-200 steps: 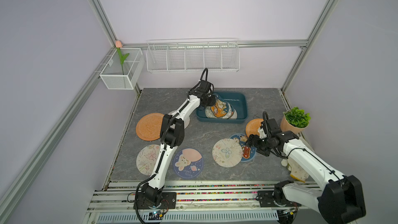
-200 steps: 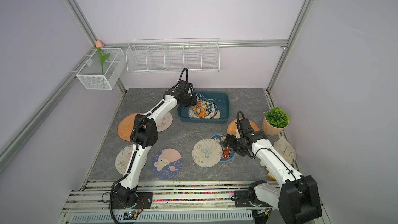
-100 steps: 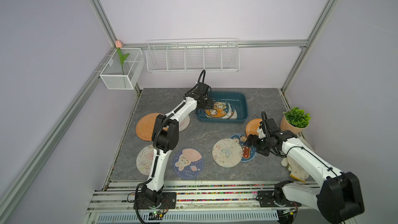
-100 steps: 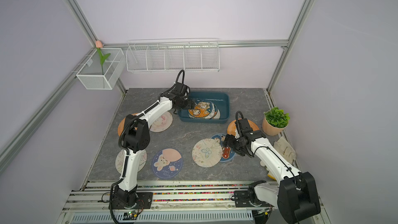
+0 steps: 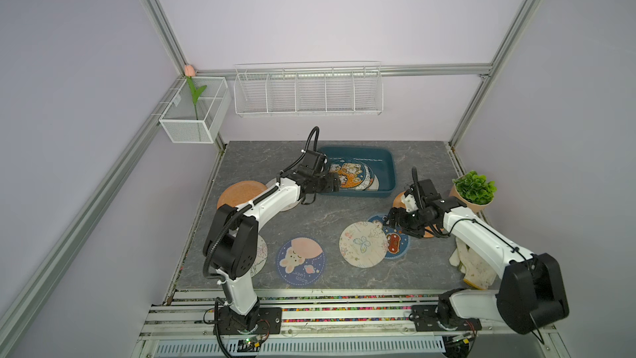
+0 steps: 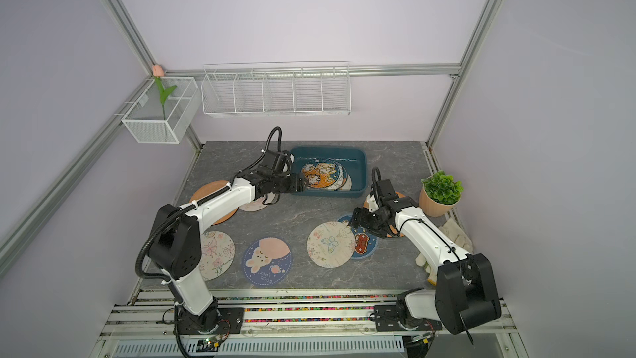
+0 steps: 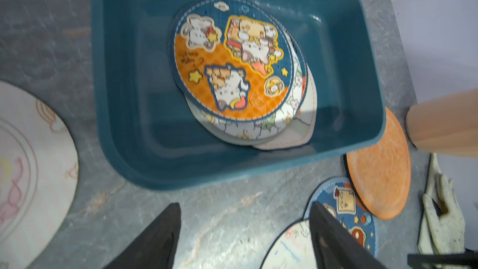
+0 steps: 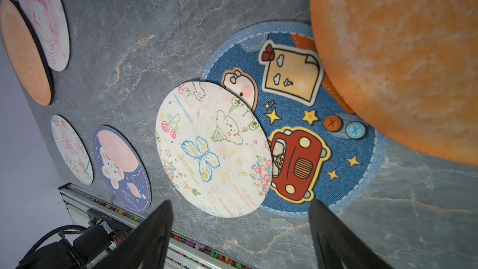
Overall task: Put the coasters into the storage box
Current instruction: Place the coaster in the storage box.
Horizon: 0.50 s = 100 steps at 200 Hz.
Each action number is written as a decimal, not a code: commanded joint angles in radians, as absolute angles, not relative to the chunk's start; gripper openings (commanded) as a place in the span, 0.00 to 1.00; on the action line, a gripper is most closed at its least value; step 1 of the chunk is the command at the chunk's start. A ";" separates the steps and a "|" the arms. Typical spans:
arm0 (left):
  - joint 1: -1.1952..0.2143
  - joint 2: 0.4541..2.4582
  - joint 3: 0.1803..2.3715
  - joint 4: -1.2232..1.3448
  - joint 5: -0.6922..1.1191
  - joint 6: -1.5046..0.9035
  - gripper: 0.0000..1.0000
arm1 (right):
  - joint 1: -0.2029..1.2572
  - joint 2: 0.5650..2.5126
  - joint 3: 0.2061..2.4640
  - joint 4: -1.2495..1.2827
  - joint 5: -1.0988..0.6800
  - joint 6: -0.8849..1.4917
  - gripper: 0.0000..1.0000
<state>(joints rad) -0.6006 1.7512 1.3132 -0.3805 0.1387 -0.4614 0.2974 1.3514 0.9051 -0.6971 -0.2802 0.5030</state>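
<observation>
Since a second ago the left tool [image 5: 334, 184] has let go of the cat coaster [image 5: 348, 174] and pulled back to the near left edge of the storage box [image 5: 389, 171]. Its two jaws are wide apart and hold nothing. The storage box sits at the back of the desk [image 5: 309, 215], about in the middle. The cat coaster lies flat inside it, on top of a small pile of other coasters.

The right tool [image 5: 399, 224] has moved only a little. It hangs low over the blue car coaster [image 8: 310, 125], with its jaws wide apart and nothing in them. The butterfly coaster [image 8: 214, 148] lies partly on top of the blue car coaster. An orange coaster [image 8: 401, 60] covers the other edge of it.

More coasters lie on the desk. The bunny coaster [image 5: 300, 262] is near the front. The second orange coaster [image 5: 237, 192] is on the left, partly under the left arm.
</observation>
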 commanded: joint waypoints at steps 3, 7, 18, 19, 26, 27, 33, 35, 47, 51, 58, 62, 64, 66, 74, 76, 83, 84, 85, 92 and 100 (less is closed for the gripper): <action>-0.651 1.652 1.187 -0.299 0.138 -0.540 0.77 | 0.303 1.379 0.920 -0.703 -0.324 0.432 0.84; -0.659 1.639 1.164 -0.291 0.139 -0.553 0.77 | 0.305 1.380 0.920 -0.704 -0.326 0.428 0.84; -0.684 1.607 1.105 -0.269 0.137 -0.589 0.77 | 0.306 1.386 0.917 -0.706 -0.332 0.418 0.83; -0.686 1.604 1.099 -0.268 0.137 -0.591 0.77 | 0.305 1.386 0.917 -0.706 -0.333 0.417 0.83; -0.702 1.586 1.066 -0.259 0.132 -0.611 0.76 | 0.308 1.389 0.916 -0.707 -0.334 0.411 0.84; -0.706 1.584 1.062 -0.257 0.132 -0.614 0.76 | 0.307 1.390 0.915 -0.708 -0.334 0.409 0.83; -0.720 1.572 1.039 -0.250 0.130 -0.628 0.76 | 0.310 1.392 0.916 -0.709 -0.333 0.405 0.84; -0.724 1.569 1.031 -0.249 0.130 -0.633 0.76 | 0.310 1.393 0.915 -0.711 -0.334 0.404 0.83; -0.752 1.553 0.992 -0.239 0.124 -0.660 0.75 | 0.313 1.396 0.912 -0.712 -0.334 0.396 0.83; -0.760 1.550 0.979 -0.233 0.124 -0.668 0.74 | 0.314 1.398 0.910 -0.710 -0.334 0.395 0.83; -0.774 1.540 0.956 -0.220 0.121 -0.685 0.73 | 0.317 1.401 0.907 -0.709 -0.334 0.393 0.84; -0.782 1.538 0.945 -0.213 0.123 -0.696 0.73 | 0.318 1.402 0.906 -0.709 -0.334 0.391 0.84; -0.785 1.536 0.940 -0.209 0.121 -0.700 0.73 | 0.319 1.403 0.905 -0.709 -0.334 0.391 0.84; -0.790 1.534 0.935 -0.204 0.122 -0.705 0.72 | 0.320 1.403 0.904 -0.708 -0.334 0.391 0.83; -0.802 1.529 0.912 -0.182 0.128 -0.727 0.71 | 0.324 1.407 0.901 -0.705 -0.336 0.391 0.83; -0.805 1.528 0.907 -0.177 0.130 -0.735 0.71 | 0.326 1.409 0.900 -0.705 -0.336 0.391 0.83; -0.815 1.526 0.888 -0.161 0.132 -0.755 0.70 | 0.331 1.413 0.897 -0.701 -0.336 0.391 0.83; -0.816 1.526 0.886 -0.157 0.132 -0.757 0.70 | 0.332 1.413 0.896 -0.702 -0.336 0.392 0.83; -0.818 1.526 0.883 -0.155 0.132 -0.760 0.70 | 0.333 1.414 0.896 -0.702 -0.335 0.392 0.83; -0.827 1.526 0.870 -0.144 0.133 -0.780 0.69 | 0.340 1.419 0.894 -0.700 -0.335 0.393 0.83; -0.835 1.527 0.856 -0.135 0.137 -0.799 0.68 | 0.349 1.425 0.893 -0.699 -0.330 0.394 0.83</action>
